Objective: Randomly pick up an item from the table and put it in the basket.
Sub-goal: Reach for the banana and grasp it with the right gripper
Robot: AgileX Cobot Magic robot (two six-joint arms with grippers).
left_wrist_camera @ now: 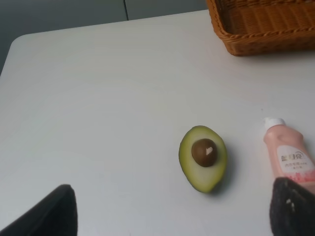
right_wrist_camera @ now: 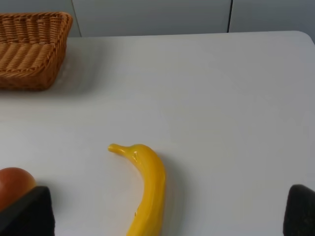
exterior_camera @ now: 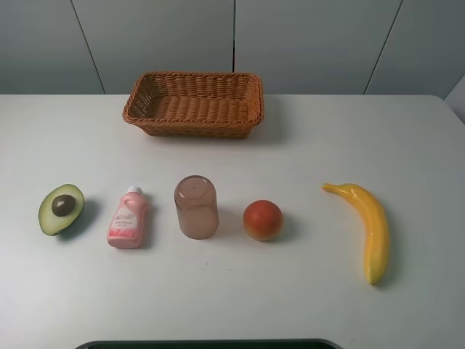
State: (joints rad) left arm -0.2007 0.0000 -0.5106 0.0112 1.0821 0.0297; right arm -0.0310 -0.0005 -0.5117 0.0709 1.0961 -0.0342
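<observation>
Banana (right_wrist_camera: 152, 187) flat on table (right_wrist_camera: 221, 98) between parted right jaws, clear of both; left jaws parted too.

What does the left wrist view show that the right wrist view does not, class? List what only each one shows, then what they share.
Only the left wrist view shows the halved avocado and the pink bottle. Only the right wrist view shows the banana and part of the round red-orange fruit. Both show part of the wicker basket standing on the white table.
</observation>
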